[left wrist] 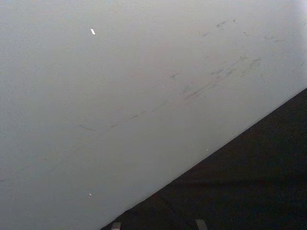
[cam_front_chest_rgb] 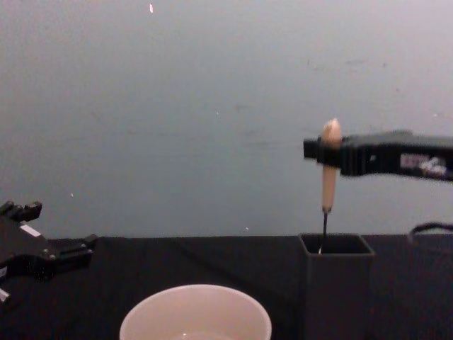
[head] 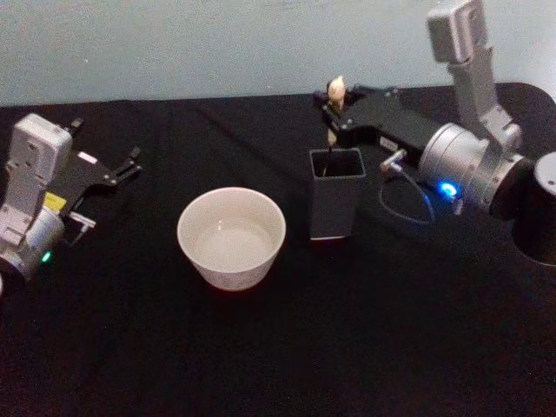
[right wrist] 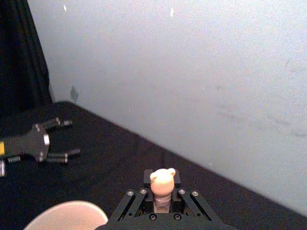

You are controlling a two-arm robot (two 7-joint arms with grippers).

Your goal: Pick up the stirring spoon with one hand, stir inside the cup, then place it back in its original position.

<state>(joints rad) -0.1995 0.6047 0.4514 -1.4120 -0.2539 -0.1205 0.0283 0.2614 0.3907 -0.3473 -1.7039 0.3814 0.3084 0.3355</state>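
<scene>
Between the fingers of the right gripper [head: 334, 104], the pale beige handle of the stirring spoon [cam_front_chest_rgb: 329, 177] is clamped just under its knob, so that the knob is seen above the closed fingers and the rest of the handle below them. The spoon is held upright. Directly beneath the fingers the dark grey holder [head: 334, 204] is found, standing on the black table cloth [head: 261, 347]; the thin metal shaft is seen to pass down through its open top, and the bowl of the spoon is hidden inside. The holder itself is not touched by the fingers, which are kept well above its rim. The cream-white cup [head: 232, 239] is placed lower than the fingers and to their left, just beside the holder but apart from it.

Far to the left of the cup, the left gripper [head: 106, 141] is parked low over the cloth. Its fingers are spread wide and nothing is held between them.
</scene>
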